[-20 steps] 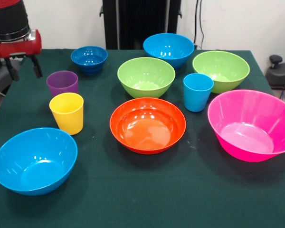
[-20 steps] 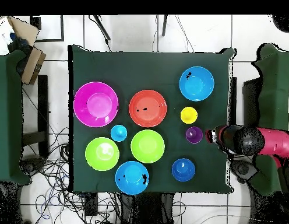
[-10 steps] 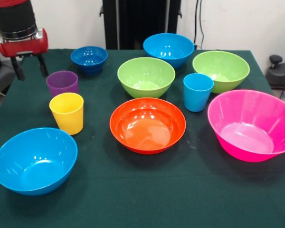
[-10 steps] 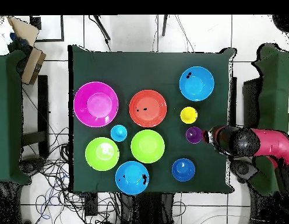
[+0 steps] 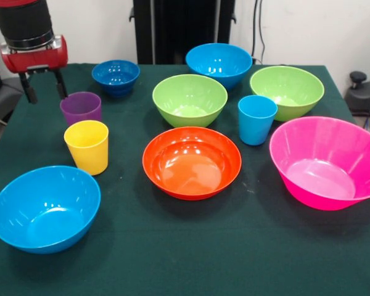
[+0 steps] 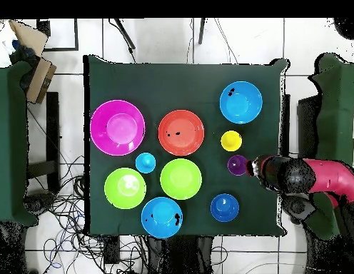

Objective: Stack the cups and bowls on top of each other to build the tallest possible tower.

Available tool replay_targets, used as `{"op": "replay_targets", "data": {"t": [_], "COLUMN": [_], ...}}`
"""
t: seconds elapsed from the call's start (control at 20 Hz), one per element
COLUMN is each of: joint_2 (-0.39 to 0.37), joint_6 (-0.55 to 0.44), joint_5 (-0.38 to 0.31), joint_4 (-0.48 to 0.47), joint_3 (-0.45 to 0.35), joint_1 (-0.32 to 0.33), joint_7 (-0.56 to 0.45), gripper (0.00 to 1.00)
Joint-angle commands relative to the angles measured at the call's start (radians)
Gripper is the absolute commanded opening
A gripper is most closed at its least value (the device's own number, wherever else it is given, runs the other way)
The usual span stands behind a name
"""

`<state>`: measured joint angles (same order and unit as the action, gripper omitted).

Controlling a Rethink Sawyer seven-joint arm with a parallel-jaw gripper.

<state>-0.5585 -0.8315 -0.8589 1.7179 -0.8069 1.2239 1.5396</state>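
Observation:
My gripper [image 5: 45,92] hangs open and empty at the table's left side, just left of and above the purple cup [image 5: 81,108]; from overhead the gripper [image 6: 257,167] sits right beside the purple cup [image 6: 238,165]. In front of the purple cup stands the yellow cup [image 5: 87,146], and the light blue cup [image 5: 256,119] stands right of centre. All bowls stand apart on the cloth: pink [image 5: 327,161], orange [image 5: 192,161], two lime green [image 5: 189,99] [image 5: 287,91], two light blue [image 5: 45,208] [image 5: 219,63], and a small dark blue one [image 5: 116,76].
The green-covered table [image 5: 191,246] ends close to the gripper, on the arm's side. A black stand [image 5: 184,28] rises behind the far edge. Cables [image 6: 62,221] lie on the floor around the table.
The gripper has moved right, toward the purple cup. It stays open. No cup or bowl has shifted.

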Motion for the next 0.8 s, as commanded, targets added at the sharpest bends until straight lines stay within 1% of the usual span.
{"op": "replay_targets", "data": {"t": [0.05, 0.8], "joint_2": [0.005, 0.003], "joint_6": [0.037, 0.053], "joint_5": [-0.090, -0.112], "joint_4": [0.033, 0.029], "joint_3": [0.044, 0.059], "joint_1": [-0.071, -0.085], "joint_7": [-0.161, -0.155], "gripper": [1.00, 1.00]}}
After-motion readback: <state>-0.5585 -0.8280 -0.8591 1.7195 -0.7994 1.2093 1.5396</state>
